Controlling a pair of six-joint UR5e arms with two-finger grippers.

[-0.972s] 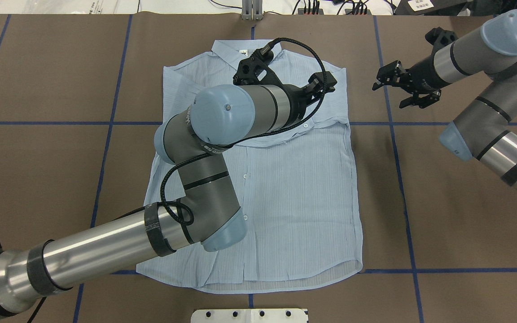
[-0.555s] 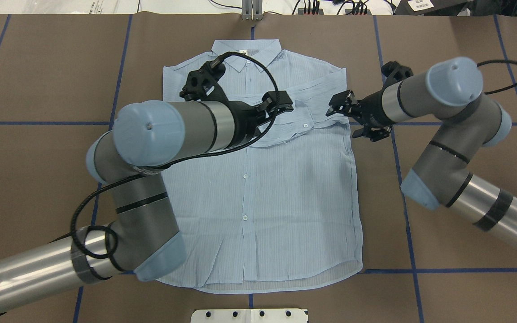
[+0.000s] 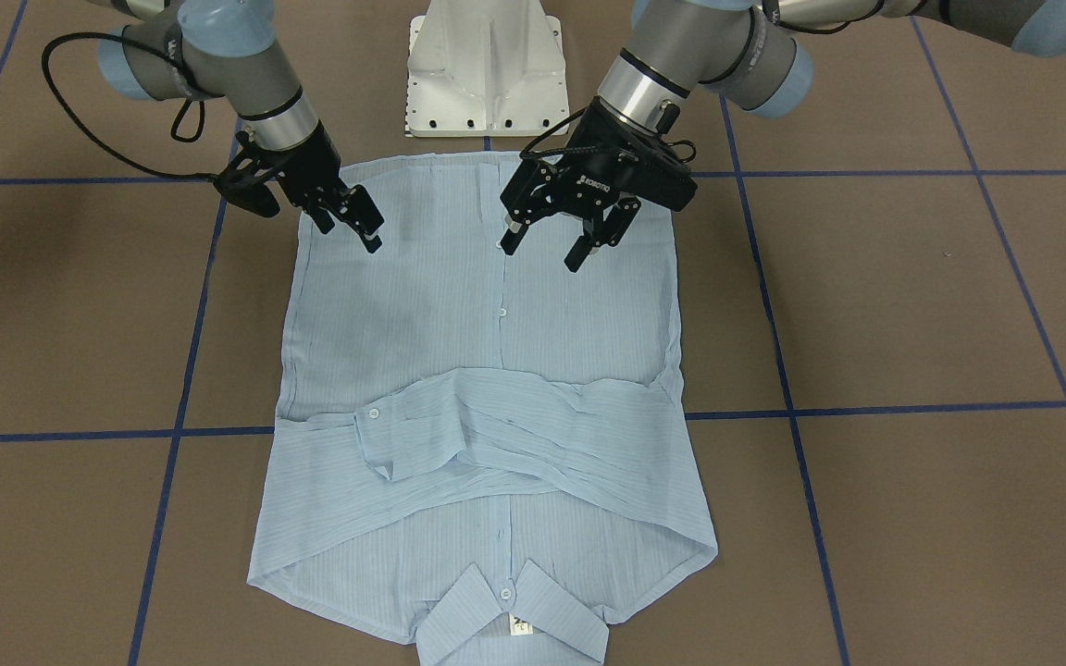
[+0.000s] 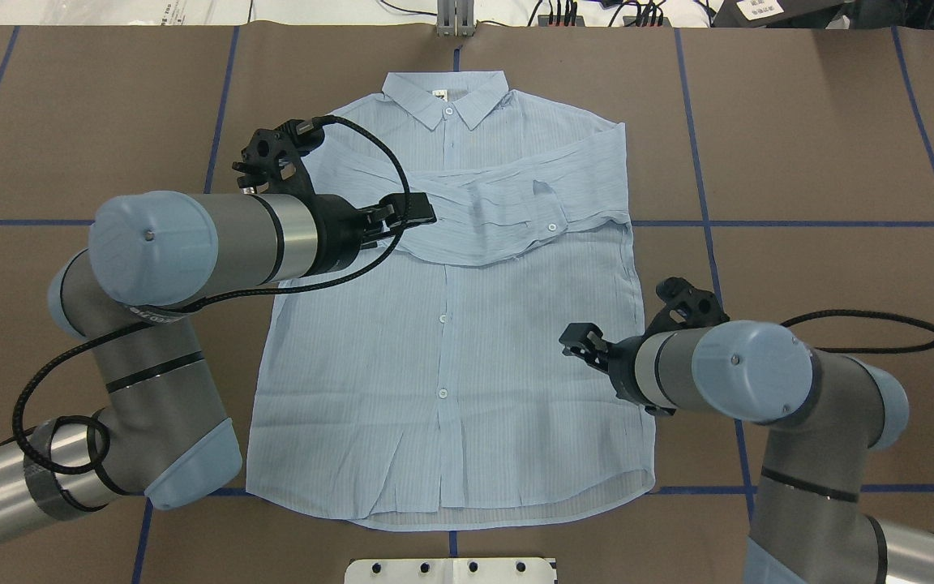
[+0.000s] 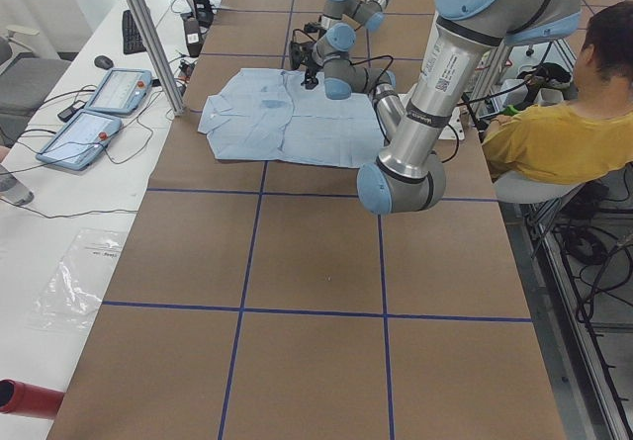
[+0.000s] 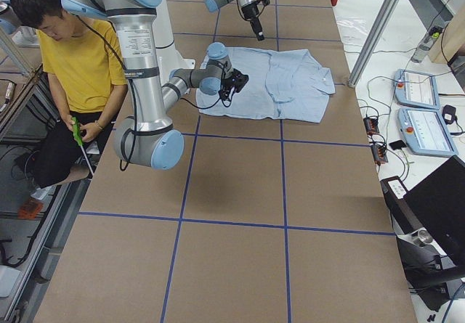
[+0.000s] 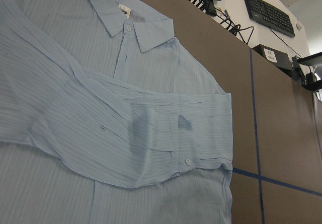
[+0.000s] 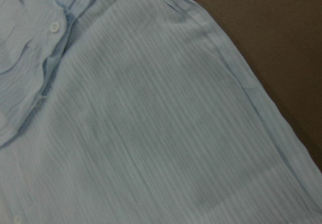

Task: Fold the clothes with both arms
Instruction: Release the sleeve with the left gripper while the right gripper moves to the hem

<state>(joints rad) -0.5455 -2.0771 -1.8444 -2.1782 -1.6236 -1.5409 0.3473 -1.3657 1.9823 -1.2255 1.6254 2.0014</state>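
Shirt (image 4: 467,341): flat, front up, beneath both jaws, sleeves (image 4: 507,203) crossed over the chest.
Left gripper (image 3: 542,252): jaws wide, empty, drawn back off the sleeves.
Right gripper (image 3: 348,231): seemingly parted, empty, moved hemward.
Sleeve fold likely finished.

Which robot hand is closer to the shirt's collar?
Left. The left gripper hangs over the folded sleeves below the collar; the right gripper is over the shirt's lower half.

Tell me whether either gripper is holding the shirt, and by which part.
Nothing is held: the left gripper and right gripper are both open, the left hovering above the shirt lying flat, the right down at the cloth.
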